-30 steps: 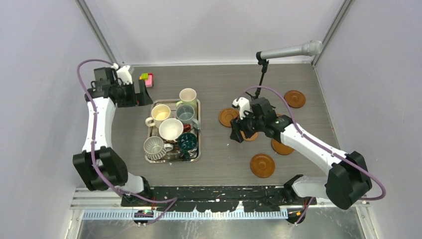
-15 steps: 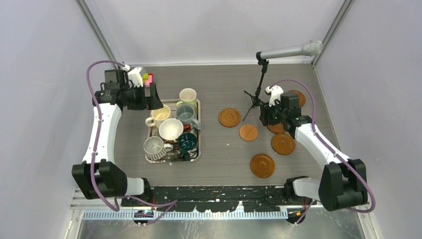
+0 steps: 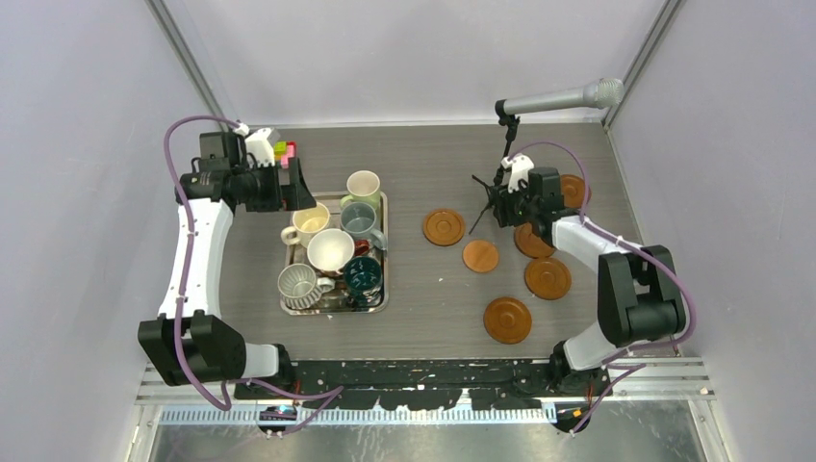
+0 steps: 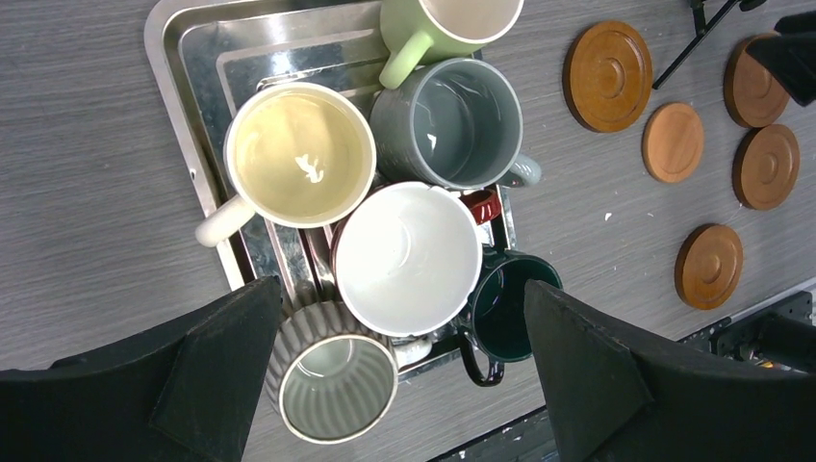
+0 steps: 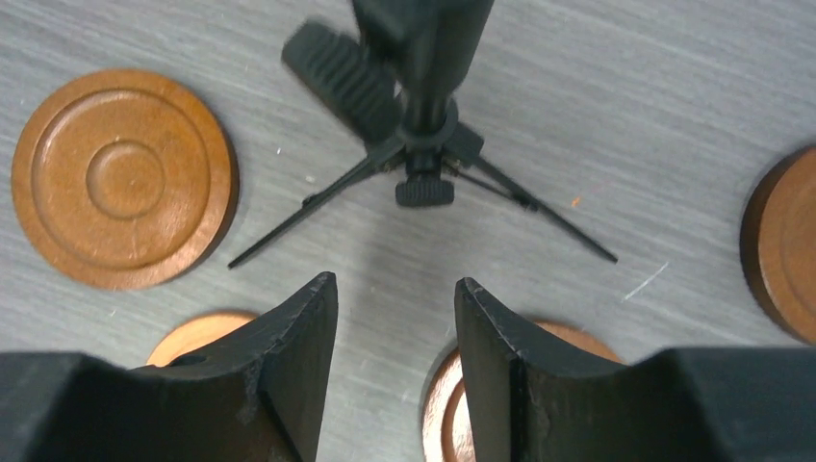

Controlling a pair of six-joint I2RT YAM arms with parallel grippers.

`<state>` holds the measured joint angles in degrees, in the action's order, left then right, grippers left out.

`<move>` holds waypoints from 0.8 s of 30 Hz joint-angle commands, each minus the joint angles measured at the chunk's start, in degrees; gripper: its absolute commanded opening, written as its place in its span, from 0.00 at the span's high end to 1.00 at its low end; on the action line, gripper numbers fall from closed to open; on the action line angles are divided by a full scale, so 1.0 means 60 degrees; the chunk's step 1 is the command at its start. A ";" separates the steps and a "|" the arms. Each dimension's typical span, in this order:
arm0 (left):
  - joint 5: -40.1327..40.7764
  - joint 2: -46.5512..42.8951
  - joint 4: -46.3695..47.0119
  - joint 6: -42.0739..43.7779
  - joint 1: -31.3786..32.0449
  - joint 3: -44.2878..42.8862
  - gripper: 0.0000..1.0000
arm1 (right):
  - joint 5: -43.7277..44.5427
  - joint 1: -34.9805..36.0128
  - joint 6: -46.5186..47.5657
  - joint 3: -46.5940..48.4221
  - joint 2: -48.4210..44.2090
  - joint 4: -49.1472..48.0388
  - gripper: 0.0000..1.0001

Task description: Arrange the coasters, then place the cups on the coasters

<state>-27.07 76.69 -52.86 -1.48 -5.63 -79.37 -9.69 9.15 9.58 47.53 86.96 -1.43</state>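
Coasters [image 3: 444,227]: scattered on worktop [image 3: 423,308]. Cups [image 4: 408,258]: crowded in tray [image 4: 183,58]. Right hand [image 5: 396,289]: apart, empty, over microphone tripod [image 5: 423,164]. Left hand [image 4: 399,289]: wide apart above cups. Advised: avoid tripod legs; pinch coaster rim.

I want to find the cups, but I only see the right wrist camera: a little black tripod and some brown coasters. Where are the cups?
Observer: All six cups stand bunched on a steel tray, well to the left of the coasters.
Operator: Is the left gripper holding one?
Observer: No. It hangs open above the tray, holding nothing.
Operator: What's the tripod for?
Observer: It carries a microphone on top.
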 commanded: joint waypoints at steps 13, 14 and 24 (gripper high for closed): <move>0.0177 0.0114 0.0019 -0.0088 0.0030 -0.0711 0.01 | 0.0105 -0.0031 0.0031 0.1528 0.2209 -0.2142 0.60; 0.0202 0.0149 0.0050 -0.0081 0.0026 -0.0682 0.01 | 0.0099 -0.0041 -0.0002 0.1626 0.2327 -0.2172 0.60; 0.0249 0.0559 0.0297 -0.0119 0.0030 -0.0615 0.01 | 0.0200 -0.0028 0.0176 0.3044 0.3671 -0.2005 0.60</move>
<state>-25.67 79.33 -53.36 -1.52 -5.63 -81.62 -9.04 9.13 10.00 61.04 107.44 -10.98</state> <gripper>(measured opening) 0.989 0.397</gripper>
